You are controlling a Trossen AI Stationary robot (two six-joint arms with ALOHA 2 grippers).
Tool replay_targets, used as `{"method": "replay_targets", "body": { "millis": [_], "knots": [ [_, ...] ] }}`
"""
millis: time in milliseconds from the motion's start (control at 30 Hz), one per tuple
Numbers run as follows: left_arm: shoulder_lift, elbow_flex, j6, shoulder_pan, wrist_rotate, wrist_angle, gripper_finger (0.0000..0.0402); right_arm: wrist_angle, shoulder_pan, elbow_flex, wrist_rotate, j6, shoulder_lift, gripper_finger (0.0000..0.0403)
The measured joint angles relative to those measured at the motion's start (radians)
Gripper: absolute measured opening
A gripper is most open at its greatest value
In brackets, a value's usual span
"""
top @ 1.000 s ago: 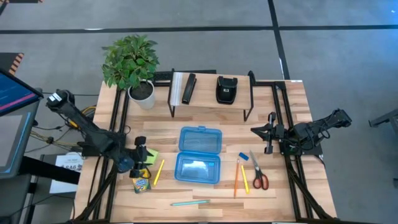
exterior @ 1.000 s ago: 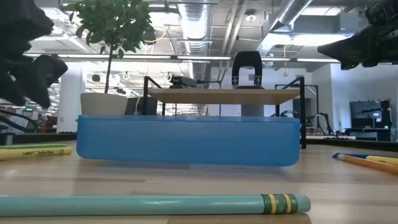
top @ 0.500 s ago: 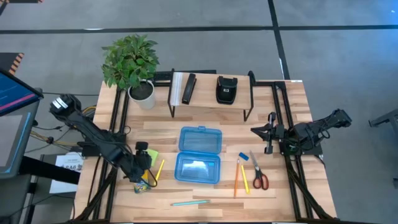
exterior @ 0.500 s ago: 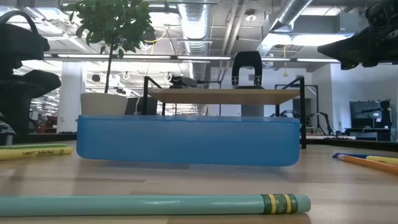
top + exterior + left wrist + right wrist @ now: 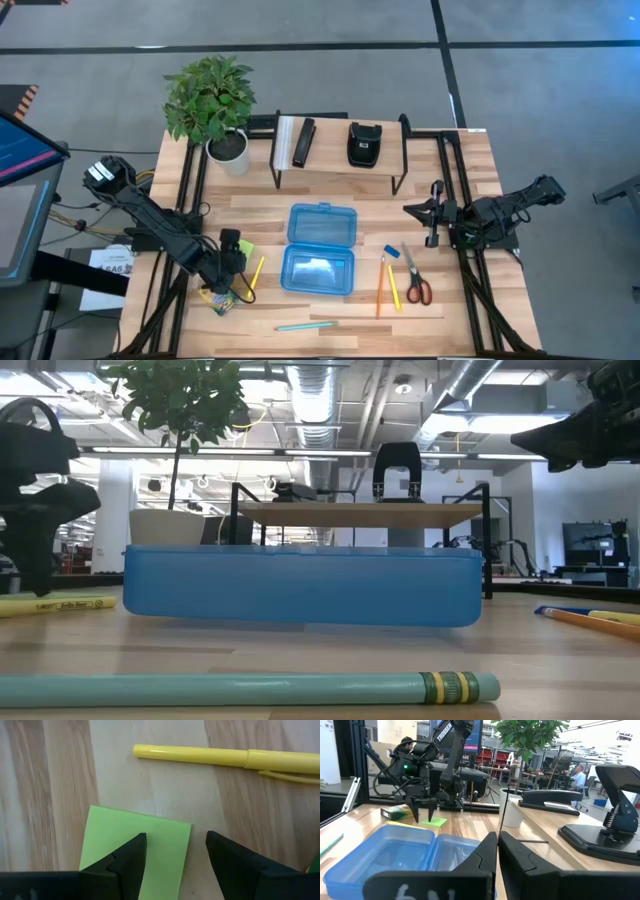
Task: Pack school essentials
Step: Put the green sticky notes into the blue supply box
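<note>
My left gripper (image 5: 232,264) stands open at the near left, pointing steeply down over the lime-green sticky-note pad (image 5: 135,850). One finger is over the pad's corner, the other over bare wood beside its edge. Whether they touch does not show. A yellow pen (image 5: 225,757) lies just beyond the pad. The crayon box (image 5: 220,299) lies partly under the arm. My right gripper (image 5: 432,216) waits shut and level at the right. The teal pencil (image 5: 305,325), orange and yellow pencils (image 5: 386,286), scissors (image 5: 415,279) and blue eraser (image 5: 391,251) lie flat on the table.
The blue translucent box (image 5: 320,250) lies open in the middle of the table. Behind it a small shelf (image 5: 340,165) carries a black bar (image 5: 303,143) and a black hole punch. A potted plant (image 5: 212,100) stands at the far left.
My left gripper has come down and toward the table's near edge, onto the spot over the sticky-note pad, tipping to point more steeply down. Nothing on the table has moved but the crayon box, which has turned and shifted a little.
</note>
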Motion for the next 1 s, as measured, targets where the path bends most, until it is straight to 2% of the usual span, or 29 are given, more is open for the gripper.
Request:
{"method": "replay_targets", "body": {
  "millis": [233, 667, 1000],
  "knots": [
    [0.0, -0.001, 0.057, 0.0, 0.0, 0.0, 0.0173, 0.0, 0.0, 0.0, 0.0, 0.0, 0.0, 0.0043],
    [0.0, -0.003, 0.064, 0.0, 0.016, 0.005, 0.0081, 0.0, 0.0, 0.0, 0.0, 0.0, 0.0, 0.0043],
    [0.002, 0.011, 0.064, 0.001, 0.017, -0.01, 0.0045, 0.0, 0.0, 0.0, 0.0, 0.0, 0.0, 0.0043]
  ]
}}
